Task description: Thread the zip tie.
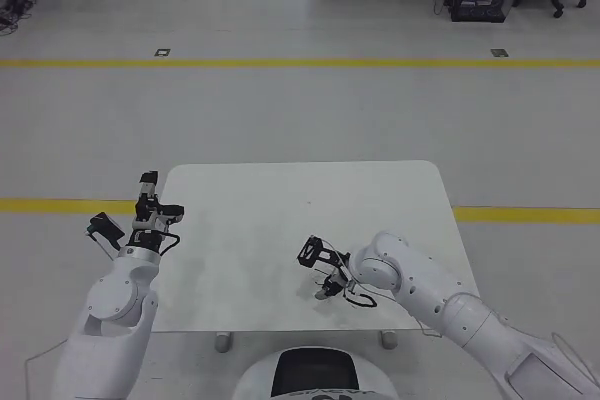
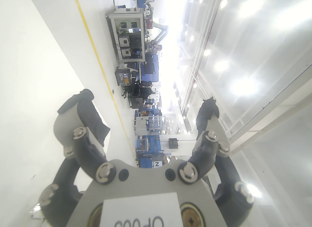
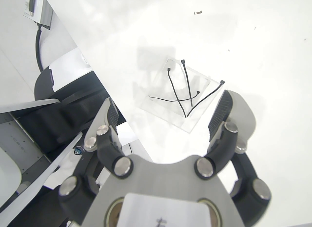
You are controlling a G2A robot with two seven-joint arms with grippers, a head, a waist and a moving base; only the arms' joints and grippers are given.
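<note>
Right wrist view is showing four black zip ties [image 3: 186,79] lying crossed on a clear tray [image 3: 168,113], with one tie's head poking just past the tray's rim. The tray is sitting on the white table [image 3: 243,42], near its front edge. The right gripper [image 3: 167,98] is hovering above the tray, fingers spread wide and holding nothing. The left gripper [image 2: 146,98] is hanging at the table's left edge, well apart from the ties, fingers likewise wide and empty.
</note>
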